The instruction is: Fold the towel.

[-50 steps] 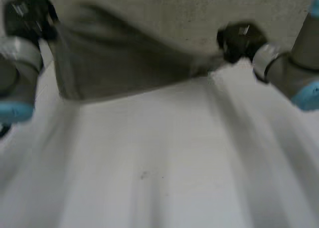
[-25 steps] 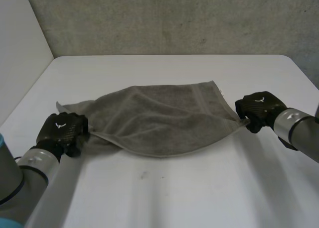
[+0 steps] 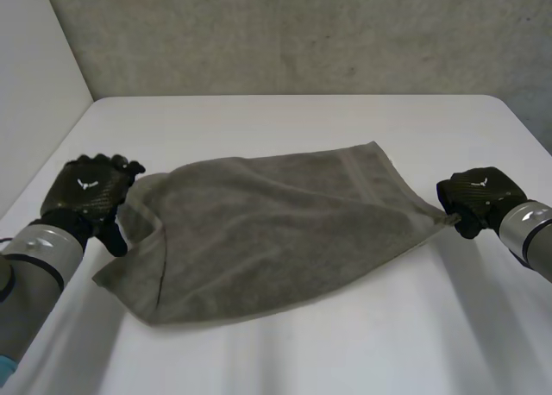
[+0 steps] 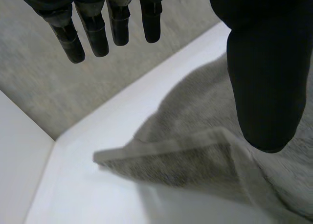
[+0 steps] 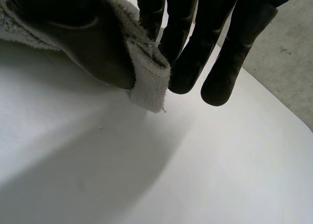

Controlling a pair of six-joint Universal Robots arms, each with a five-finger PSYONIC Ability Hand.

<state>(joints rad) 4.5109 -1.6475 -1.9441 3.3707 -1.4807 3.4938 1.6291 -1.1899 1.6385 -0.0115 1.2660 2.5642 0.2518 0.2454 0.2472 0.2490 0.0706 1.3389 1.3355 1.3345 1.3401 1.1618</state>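
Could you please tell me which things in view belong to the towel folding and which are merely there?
Part of the job:
towel
right hand, pinching one corner of it
left hand, open beside its other end

Merely there:
table
wall

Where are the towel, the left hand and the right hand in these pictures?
towel (image 3: 276, 222): head view, the middle of the cloth.
left hand (image 3: 86, 191): head view, the back of the hand.
right hand (image 3: 481, 195): head view, the back of the hand, at the towel's corner.
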